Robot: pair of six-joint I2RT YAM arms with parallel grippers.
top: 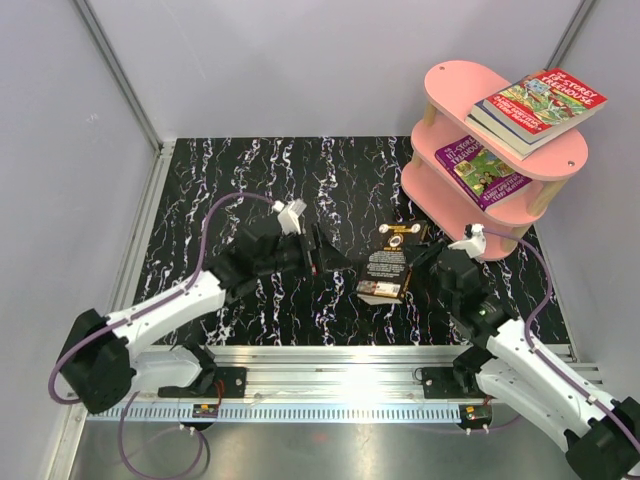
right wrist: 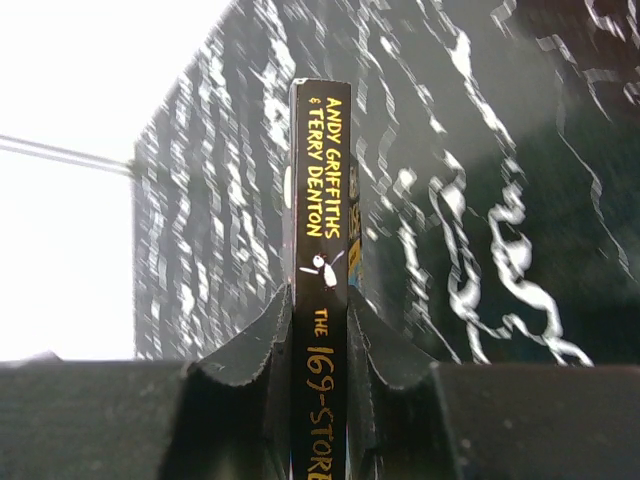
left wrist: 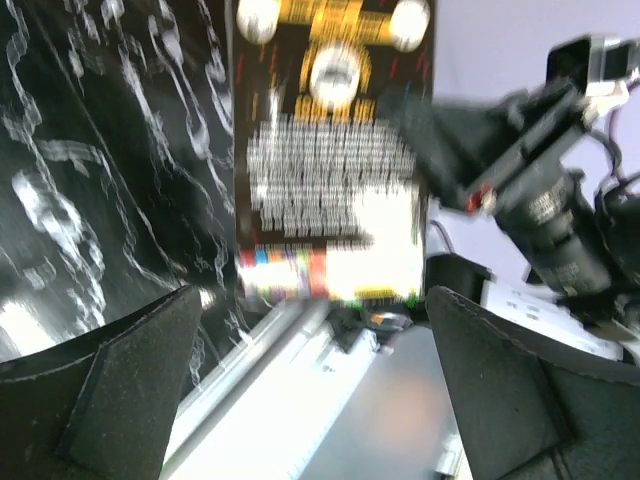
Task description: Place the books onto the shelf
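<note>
A black bench [top: 250, 190] veined with white marbling sits enclosed by plain pale grey walls [top: 300, 60] with metal corner posts [top: 115, 70], a bright aluminium rail [top: 330, 362] along its near edge.

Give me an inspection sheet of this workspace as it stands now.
Surface: black mat with white marbling.
Job's things: pink shelf at the far right; red book tops a stack on its top tier; purple book lies on the middle tier; black book is off the shelf, over the middle of the mat.
Clutter: nothing seen.
Grippers: left gripper open, facing the black book's back cover, apart from it; right gripper shut on the black book's spine.
Cables: a purple cable runs along each arm, away from the books.
Surroundings: pale walls; metal rail at the near edge.
</note>
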